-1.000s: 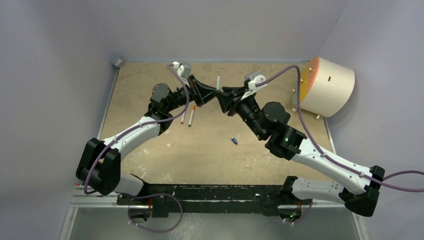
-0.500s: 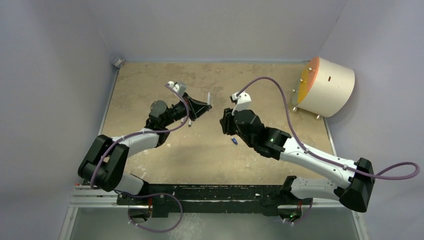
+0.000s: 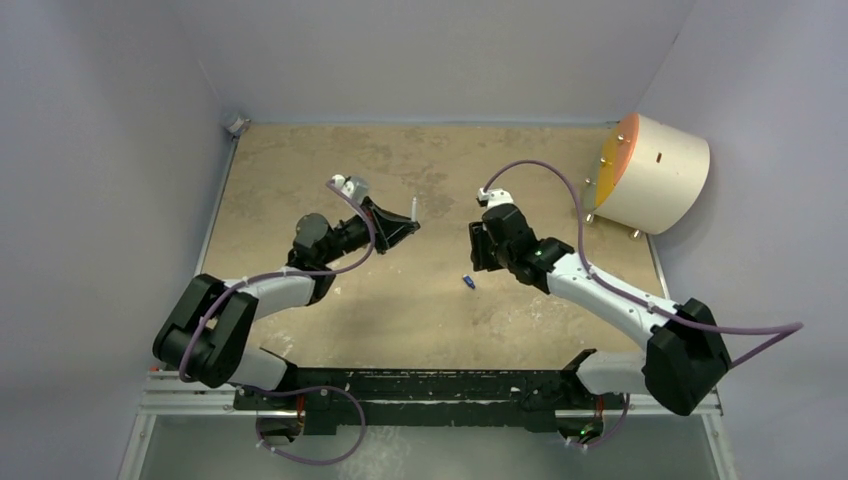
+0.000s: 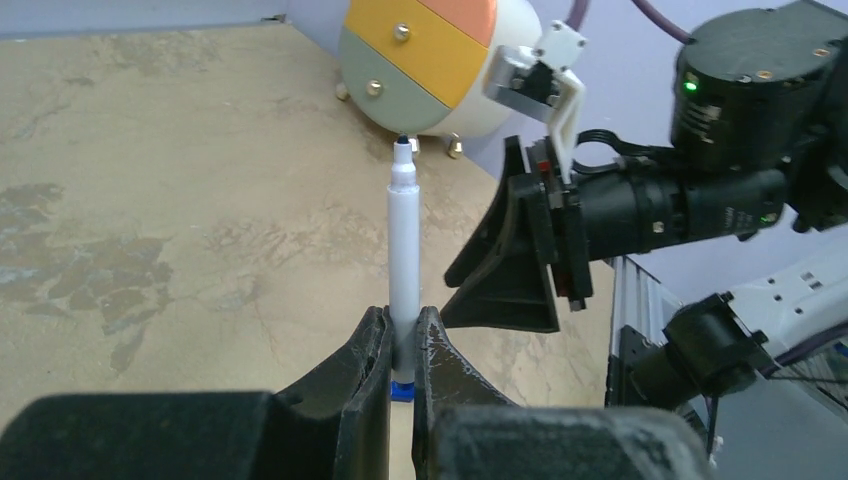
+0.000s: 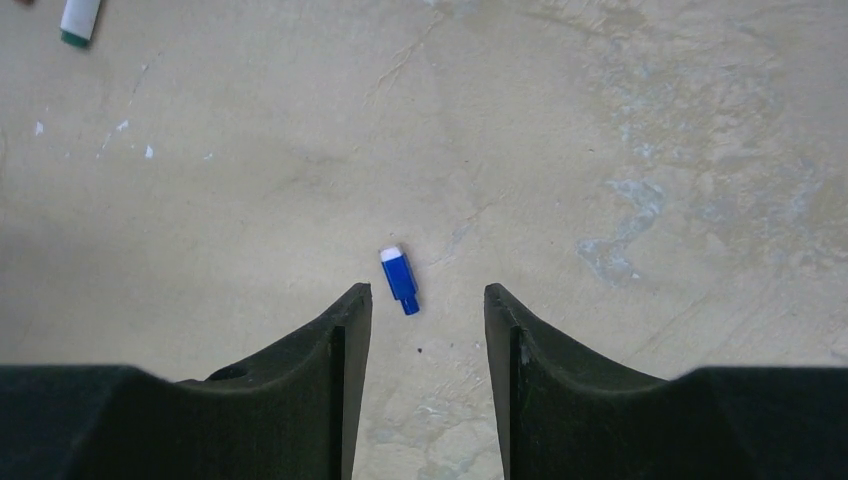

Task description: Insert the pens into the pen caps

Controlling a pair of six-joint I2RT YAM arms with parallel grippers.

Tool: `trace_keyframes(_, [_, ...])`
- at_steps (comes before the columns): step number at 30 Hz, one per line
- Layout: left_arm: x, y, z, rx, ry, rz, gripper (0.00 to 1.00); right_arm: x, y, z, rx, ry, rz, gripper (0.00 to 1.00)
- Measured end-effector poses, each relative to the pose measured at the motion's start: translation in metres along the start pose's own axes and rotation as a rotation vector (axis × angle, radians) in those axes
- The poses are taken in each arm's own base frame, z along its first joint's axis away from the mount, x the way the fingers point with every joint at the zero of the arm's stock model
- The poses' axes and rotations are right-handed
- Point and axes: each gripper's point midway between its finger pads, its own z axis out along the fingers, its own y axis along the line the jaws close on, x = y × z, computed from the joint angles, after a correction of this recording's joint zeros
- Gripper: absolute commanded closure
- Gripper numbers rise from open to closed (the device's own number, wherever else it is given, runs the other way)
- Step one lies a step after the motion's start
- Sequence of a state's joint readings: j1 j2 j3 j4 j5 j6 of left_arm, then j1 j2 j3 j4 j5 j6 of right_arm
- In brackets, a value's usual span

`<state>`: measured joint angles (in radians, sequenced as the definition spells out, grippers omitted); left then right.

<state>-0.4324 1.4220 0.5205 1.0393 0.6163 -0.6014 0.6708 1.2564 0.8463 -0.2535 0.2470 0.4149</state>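
The blue cap (image 5: 399, 279) lies flat on the table (image 5: 650, 120), just in front of the right gripper (image 5: 425, 305). In the right wrist view it sits just ahead of the fingertips and between them, closer to the finger on the left of that view. Its long axis runs nearly along the gripper's line of sight, white end away and narrow blue stub toward the fingers. The fingers are spread apart and hold nothing. Closing them would likely pinch the cap across its width. The right arm is clearly the nearer one.

The pen (image 4: 404, 240) stands upright in the left gripper (image 4: 402, 335), dark tip up, with the fingers clamped on its lower part. In the top view it is well apart from the cap, to the left and farther back.

Which end of the cap is open cannot be made out. A white stick with a green end (image 5: 80, 18) is cut off at the right wrist view's edge. No other caps are visible.
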Motion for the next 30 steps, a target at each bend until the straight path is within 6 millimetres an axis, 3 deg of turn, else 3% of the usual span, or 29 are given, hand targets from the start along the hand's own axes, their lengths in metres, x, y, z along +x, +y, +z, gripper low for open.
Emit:
trace_keyframes(3, [0.002,-0.008,0.000,0.050,0.000,-0.009,1.00,0.002,0.005,0.005,-0.037,0.014,-0.045,0.53])
trace_keyframes(6, [0.010,-0.012,0.003,0.115,0.009,-0.042,1.00,-0.020,0.014,-0.006,-0.108,-0.072,-0.067,0.58])
trace_keyframes(9, [0.025,-0.013,0.006,0.175,0.027,-0.110,1.00,-0.042,0.014,-0.016,-0.143,-0.150,-0.078,0.70])
trace_keyframes(11, [0.033,-0.012,0.007,0.198,0.040,-0.166,1.00,-0.049,0.010,-0.013,-0.144,-0.167,-0.080,0.68])
trace_keyframes(15, [0.035,-0.016,0.006,0.225,0.043,-0.188,1.00,-0.032,0.009,0.003,-0.156,-0.104,-0.091,0.57])
trace_keyframes(20, [0.022,-0.026,0.005,0.225,0.043,-0.082,1.00,0.006,0.012,0.015,-0.204,0.005,-0.111,0.54])
trace_keyframes(24, [0.019,-0.036,0.006,0.207,0.083,0.032,1.00,0.019,0.016,0.024,-0.225,0.052,-0.117,0.53])
trace_keyframes(30, [0.040,-0.028,0.004,0.163,0.177,0.067,1.00,0.036,0.014,0.040,-0.210,0.116,-0.127,0.54])
